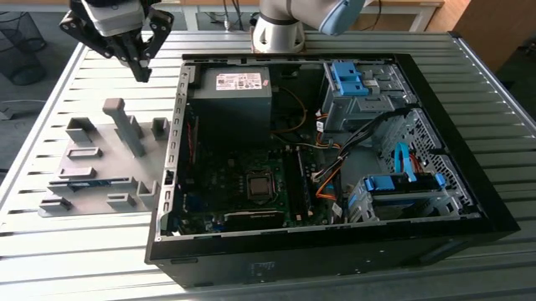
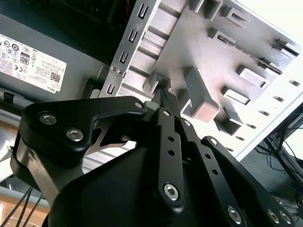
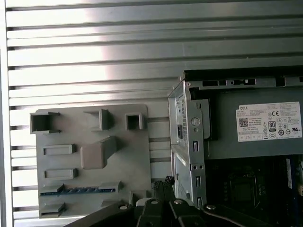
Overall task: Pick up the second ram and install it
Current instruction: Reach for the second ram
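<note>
The second ram (image 1: 86,184) is a thin green-blue stick standing on its long edge in a slot of the grey fixture plate (image 1: 96,141), on the exterior view's left beside the open computer case (image 1: 469,207). The first wrist view shows the ram (image 3: 78,190) from above in the same slot. My gripper (image 1: 143,70) hangs well above the table near the plate's edge beside the case, apart from the ram. Its black fingers (image 2: 166,97) meet at the tips with nothing between them, and the tips (image 3: 165,182) sit over the gap between plate and case.
Several grey upright blocks (image 1: 125,125) stand on the plate, the tallest nearest the gripper. The case holds a motherboard (image 1: 251,188), a power supply (image 1: 235,94), blue drive brackets (image 1: 348,78) and loose cables. The ribbed metal table (image 1: 67,251) extends around both.
</note>
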Motion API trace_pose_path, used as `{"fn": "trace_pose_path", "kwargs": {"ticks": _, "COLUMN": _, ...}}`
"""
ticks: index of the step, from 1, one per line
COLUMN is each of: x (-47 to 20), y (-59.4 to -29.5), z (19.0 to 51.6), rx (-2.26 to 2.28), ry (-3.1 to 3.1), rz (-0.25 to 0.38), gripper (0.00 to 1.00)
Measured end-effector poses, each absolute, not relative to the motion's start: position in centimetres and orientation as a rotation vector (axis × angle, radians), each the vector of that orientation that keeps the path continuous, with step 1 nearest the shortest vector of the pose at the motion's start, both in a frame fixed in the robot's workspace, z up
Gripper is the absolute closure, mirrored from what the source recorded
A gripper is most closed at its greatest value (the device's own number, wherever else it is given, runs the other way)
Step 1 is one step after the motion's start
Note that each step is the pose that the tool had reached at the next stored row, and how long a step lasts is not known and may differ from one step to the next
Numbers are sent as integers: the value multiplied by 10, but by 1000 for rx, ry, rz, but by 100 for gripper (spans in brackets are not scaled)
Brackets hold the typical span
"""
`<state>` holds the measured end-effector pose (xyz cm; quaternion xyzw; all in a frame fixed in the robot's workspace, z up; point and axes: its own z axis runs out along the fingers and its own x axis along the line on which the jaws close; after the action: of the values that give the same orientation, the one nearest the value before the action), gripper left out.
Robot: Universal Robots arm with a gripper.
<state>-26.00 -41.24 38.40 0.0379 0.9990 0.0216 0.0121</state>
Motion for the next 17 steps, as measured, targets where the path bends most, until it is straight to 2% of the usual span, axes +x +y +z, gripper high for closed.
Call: {"fn": "trace_pose_path", "kwargs": {"ticks": 17, "x": -316, "y": -422, "z": 382, "rx": 118, "ry": 3115, "rz": 67, "gripper": 90}}
